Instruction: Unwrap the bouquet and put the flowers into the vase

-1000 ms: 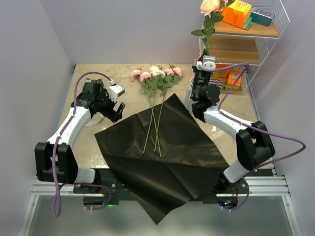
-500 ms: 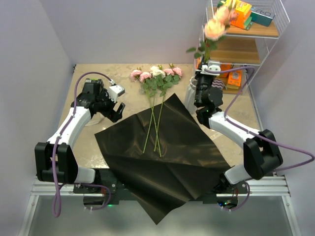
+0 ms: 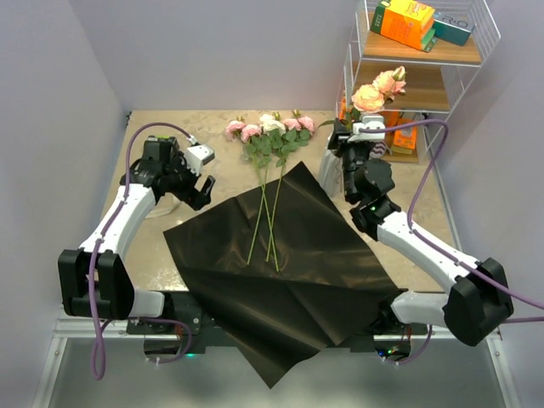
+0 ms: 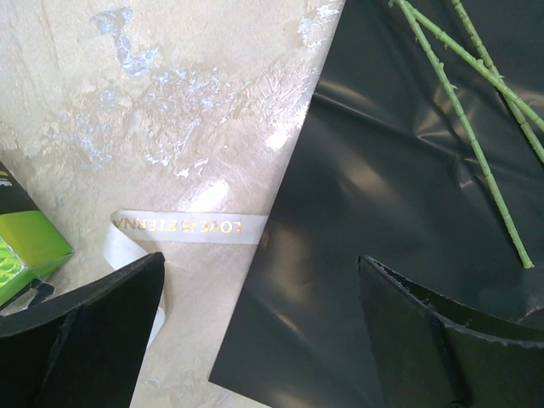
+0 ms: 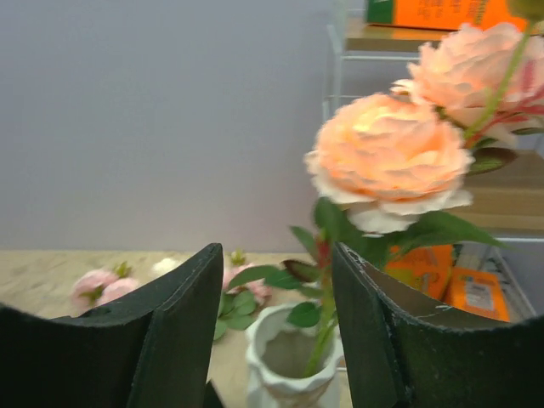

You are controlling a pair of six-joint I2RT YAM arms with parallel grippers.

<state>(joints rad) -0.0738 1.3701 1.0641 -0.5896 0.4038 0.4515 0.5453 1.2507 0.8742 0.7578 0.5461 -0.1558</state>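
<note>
Two peach roses (image 3: 374,92) stand in the vase (image 3: 326,170) at the table's far right in the top view, just in front of the wire shelf (image 3: 425,53). The right gripper (image 3: 344,146) hovers at the vase, below the blooms. The loose roses (image 3: 268,127) lie mid-table, heads toward the far wall and lower stems resting on the spread black paper sheet (image 3: 289,263). The left gripper (image 3: 204,194) sits at the sheet's left corner, well apart from them.

From the left wrist, the left gripper (image 4: 261,272) is spread wide and grasps nothing. Below it lie the sheet's edge (image 4: 382,187) and a loose ribbon (image 4: 191,225) on the table. Three bare green stems (image 4: 463,127) cross the paper at upper right, and a green box (image 4: 21,246) pokes in at the left.

From the right wrist, the right gripper (image 5: 276,255) has its jaws parted and clamps nothing. The vase (image 5: 280,365) shows in the gap beyond them, a stem dropping into its mouth with the peach roses (image 5: 391,157) above.

The remaining flowers look light, with thin, fairly stiff stems and soft heads that would crush. The bare lower stem over the paper seems the best place to pinch, though the glossy sheet may slide underneath. The vase looks small and could tip under tall stems.
</note>
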